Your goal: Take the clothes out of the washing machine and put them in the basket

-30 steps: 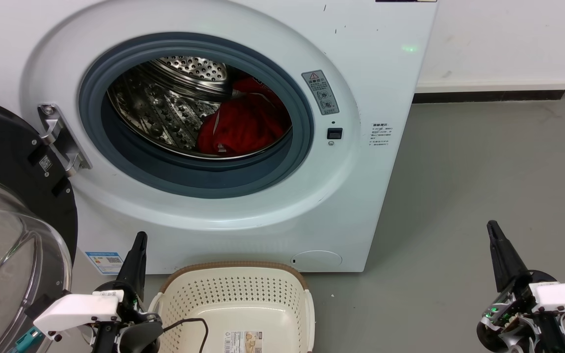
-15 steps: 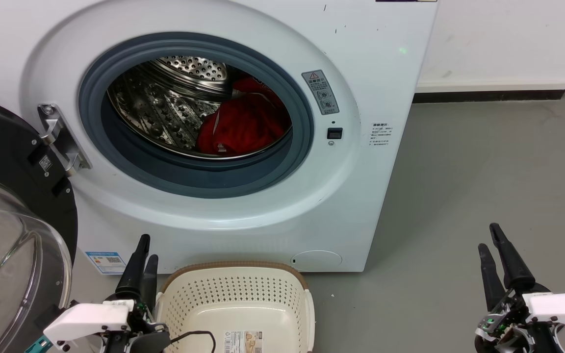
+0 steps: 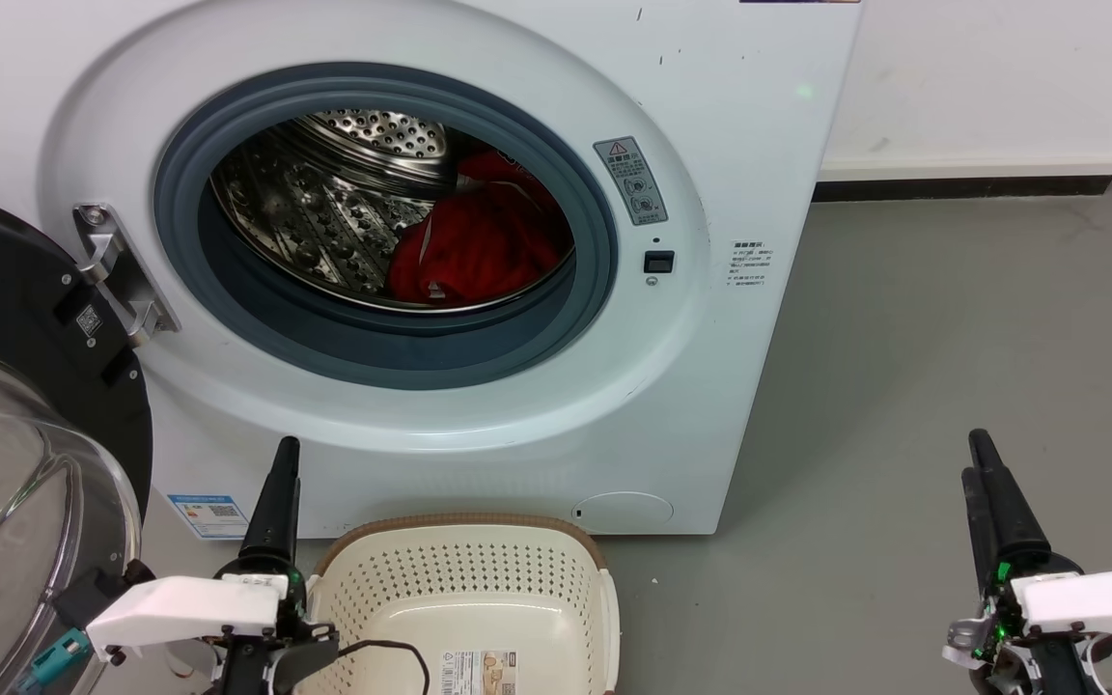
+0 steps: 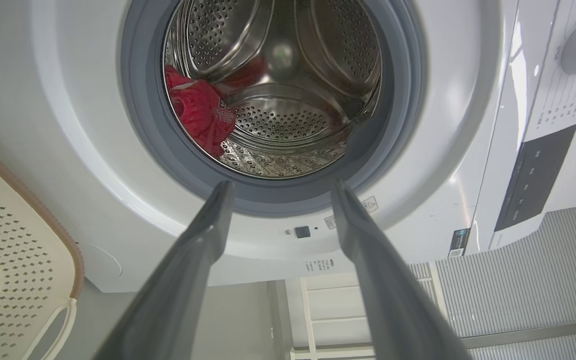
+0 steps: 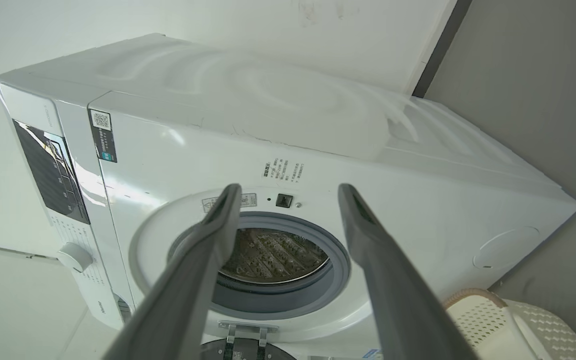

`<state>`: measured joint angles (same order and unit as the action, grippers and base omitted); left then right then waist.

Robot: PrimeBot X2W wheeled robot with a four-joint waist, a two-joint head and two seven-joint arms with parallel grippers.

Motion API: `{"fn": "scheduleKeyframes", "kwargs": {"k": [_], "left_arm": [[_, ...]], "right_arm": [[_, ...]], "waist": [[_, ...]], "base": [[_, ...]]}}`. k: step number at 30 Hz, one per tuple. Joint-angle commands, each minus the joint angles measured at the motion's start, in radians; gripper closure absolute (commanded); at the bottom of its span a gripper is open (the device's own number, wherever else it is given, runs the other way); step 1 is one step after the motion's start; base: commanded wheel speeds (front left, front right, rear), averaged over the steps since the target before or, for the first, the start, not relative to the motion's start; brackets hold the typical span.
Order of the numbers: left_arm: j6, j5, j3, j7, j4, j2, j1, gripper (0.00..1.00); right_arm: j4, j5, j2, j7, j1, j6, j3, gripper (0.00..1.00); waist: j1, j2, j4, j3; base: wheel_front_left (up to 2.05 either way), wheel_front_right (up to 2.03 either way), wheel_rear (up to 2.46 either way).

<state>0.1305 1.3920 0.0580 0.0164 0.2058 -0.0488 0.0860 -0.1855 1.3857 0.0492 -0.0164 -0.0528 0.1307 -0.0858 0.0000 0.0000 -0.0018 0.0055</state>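
The red garment (image 3: 479,246) lies bunched low in the perforated steel drum (image 3: 324,212), toward the porthole's right side in the head view. The left wrist view shows white lettering on it (image 4: 198,112). Around it the grey door seal (image 3: 392,357) rings the opening of the washing machine (image 3: 730,386), whose dark glass door (image 3: 25,386) hangs open at the left. The basket (image 3: 459,522) stands on the floor just in front of the machine, below the porthole, with its bottom label uncovered, so I judge that nothing has gone over yet. The left gripper (image 3: 284,454) sits low beside the basket's left rim, and the right gripper (image 3: 973,456) is well apart over the grey floor (image 3: 903,338). Both have their fingers spread and hold nothing, as each wrist view shows (image 4: 282,187) (image 5: 289,190). The step in hand looks like the first reach. One arm must rise, pass through the seal without catching it, and close on a fold of the garment.
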Motion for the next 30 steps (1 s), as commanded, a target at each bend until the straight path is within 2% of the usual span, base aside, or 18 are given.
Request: {"fn": "scheduleKeyframes", "kwargs": {"k": [1,15,16,22,30], "left_arm": [[0.0,-0.029,-0.005,-0.008,-0.023,-0.002,0.028,0.0],[-0.005,-0.398,-0.044,-0.063,-0.057,-0.002,0.042,0.0],[-0.009,-0.475,-0.054,-0.073,-0.063,-0.003,0.042,0.0],[-0.028,-0.605,-0.075,-0.094,-0.066,-0.015,0.042,0.0],[-0.062,-0.736,-0.113,-0.12,-0.067,-0.038,0.039,0.0]], "right_arm": [[0.027,-0.03,0.002,0.009,-0.005,0.0,0.005,0.0],[0.092,-0.338,0.002,0.064,0.018,0.0,0.005,0.0],[0.105,-0.413,0.002,0.074,0.019,0.0,0.002,0.0],[0.115,-0.587,0.002,0.094,0.031,0.0,0.013,0.0],[0.106,-0.741,0.002,0.12,0.049,0.0,0.013,0.0]], "waist": [[0.0,0.0,0.0,0.0],[0.0,0.0,0.0,0.002],[0.0,0.0,-0.001,0.003],[0.0,0.0,-0.002,0.003],[0.0,0.0,-0.002,0.002]], "base": [[0.0,0.0,0.0],[0.0,0.0,0.0],[0.0,0.0,0.0],[0.0,0.0,0.0],[0.0,0.0,0.0]]}}
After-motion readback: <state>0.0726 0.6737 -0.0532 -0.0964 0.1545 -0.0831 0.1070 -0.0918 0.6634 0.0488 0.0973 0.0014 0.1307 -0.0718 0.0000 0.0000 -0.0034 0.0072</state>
